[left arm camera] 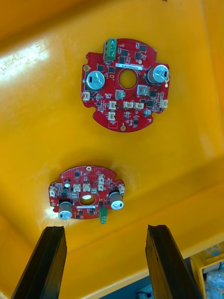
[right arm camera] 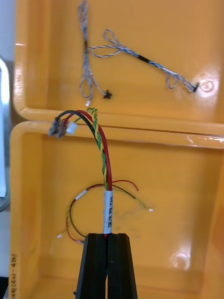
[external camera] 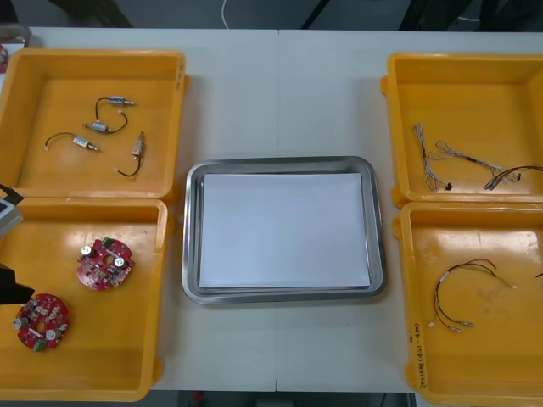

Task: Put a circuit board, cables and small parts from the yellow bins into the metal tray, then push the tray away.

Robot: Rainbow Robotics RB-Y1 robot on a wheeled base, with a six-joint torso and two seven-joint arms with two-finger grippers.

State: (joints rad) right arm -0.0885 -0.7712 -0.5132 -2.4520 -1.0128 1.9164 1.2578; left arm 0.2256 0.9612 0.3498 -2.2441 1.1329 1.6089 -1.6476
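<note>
You have the light table point(external camera: 280, 93) under everything, with 1 thin seam point(external camera: 278, 102) running back from its far edge. Beyond that edge you see dark floor point(external camera: 170, 13) and 1 white cord point(external camera: 225, 12). A grey object point(external camera: 12, 36) sits at the far left corner; you can't tell what it is.

The tray point(external camera: 284, 229) sits between left bins point(external camera: 51, 93) and right bins point(external camera: 475, 102).
</note>
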